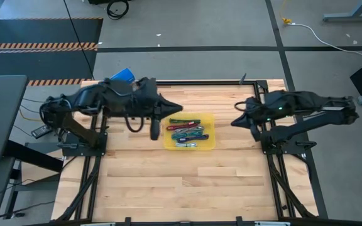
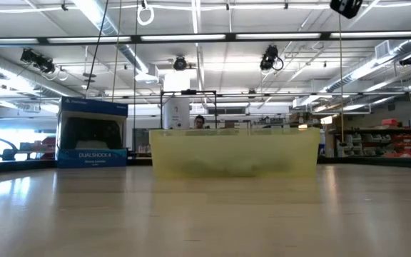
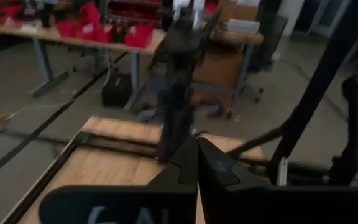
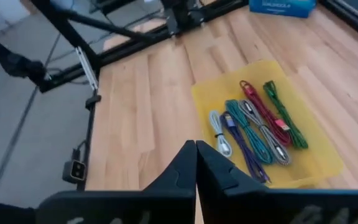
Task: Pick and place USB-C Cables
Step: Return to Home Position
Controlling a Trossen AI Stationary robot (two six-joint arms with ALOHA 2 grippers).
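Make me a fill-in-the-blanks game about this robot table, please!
All the cables lie inside the ____ tray. You can count ____ cables in it. The box at the far edge of the table is ____. The left gripper and the right gripper are shut and hold ____.
Missing words: yellow, six, blue, nothing.

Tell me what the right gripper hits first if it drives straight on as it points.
Probably the table, close by the tray; the right gripper, shut, tilts down. Depth unclear: maybe the tray's rim.
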